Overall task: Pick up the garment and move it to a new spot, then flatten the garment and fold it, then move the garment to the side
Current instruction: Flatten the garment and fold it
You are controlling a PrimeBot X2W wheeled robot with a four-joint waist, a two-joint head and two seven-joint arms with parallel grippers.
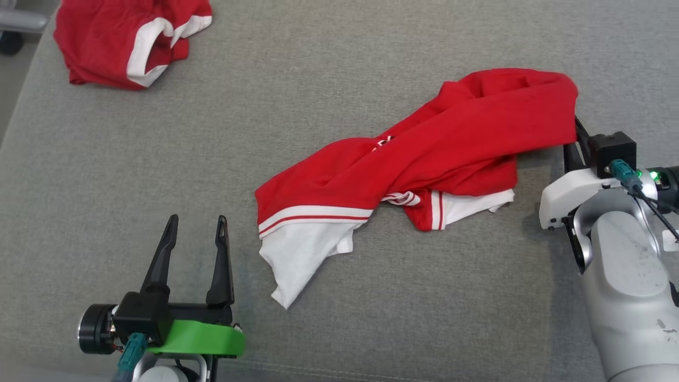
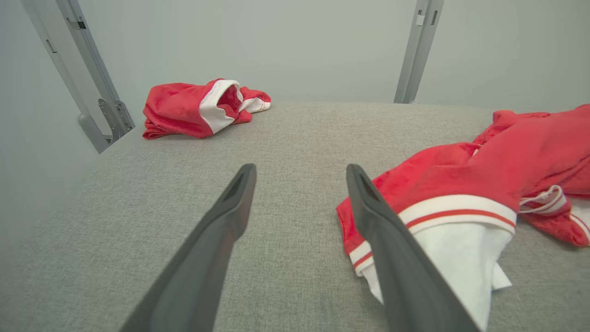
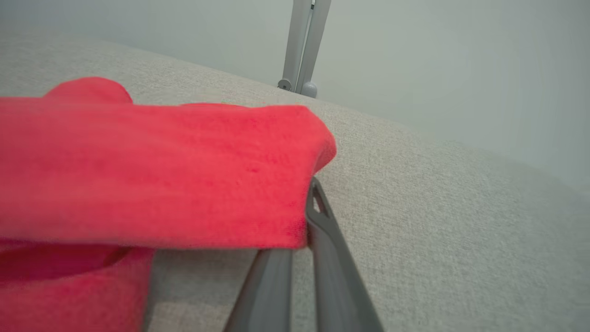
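None of the steps is done: my right pincer point(image 3: 306, 216) clamps the crumpled garment point(image 1: 451, 143), left pincer point(image 1: 197, 223) apart.

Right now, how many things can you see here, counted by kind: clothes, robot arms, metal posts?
Red-and-white fabric garments on the grey fabric surface: 2, stretched garment, bunched garment.
Pale robot arms with dark jaws: 2, left arm, right arm.
Grey metal posts behind: 2, left post, right post.
Total: 6.
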